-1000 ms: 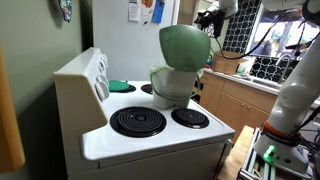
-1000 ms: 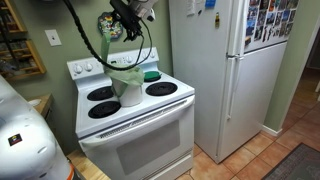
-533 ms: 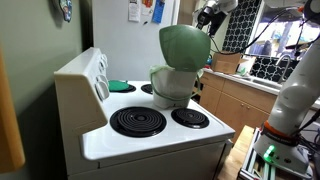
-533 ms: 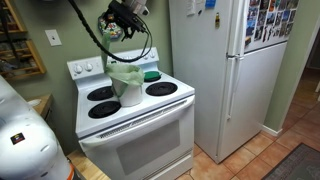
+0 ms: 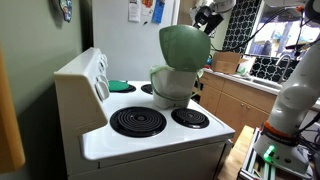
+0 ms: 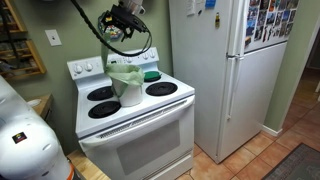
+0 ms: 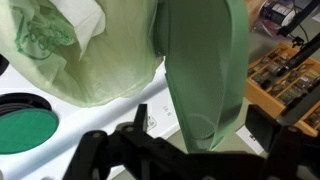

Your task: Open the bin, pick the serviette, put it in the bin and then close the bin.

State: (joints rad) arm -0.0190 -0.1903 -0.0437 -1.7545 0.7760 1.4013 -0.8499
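Observation:
The bin (image 5: pixel 172 88) (image 6: pixel 125 84) stands on the white stove between the burners, its domed green lid (image 5: pixel 185 45) hinged upright. In the wrist view I look down into its pale green liner (image 7: pixel 75 60), where a white crumpled serviette (image 7: pixel 88 16) lies at the top edge of the picture. The raised lid (image 7: pixel 205 60) runs down the middle of that view. My gripper (image 5: pixel 208 15) (image 6: pixel 125 17) (image 7: pixel 200 122) hangs open above the lid's top edge, dark fingers (image 7: pixel 140 118) apart on either side of it, holding nothing.
A flat green disc (image 5: pixel 118 86) (image 6: pixel 152 75) (image 7: pixel 25 128) lies on a back burner. The stove's control panel (image 5: pixel 85 75) rises behind the burners. A white fridge (image 6: pixel 225 70) stands beside the stove, and wooden counters (image 5: pixel 240 95) lie beyond it.
The gripper has drifted slightly sideways above the open lid. The bin, lid and disc have not moved.

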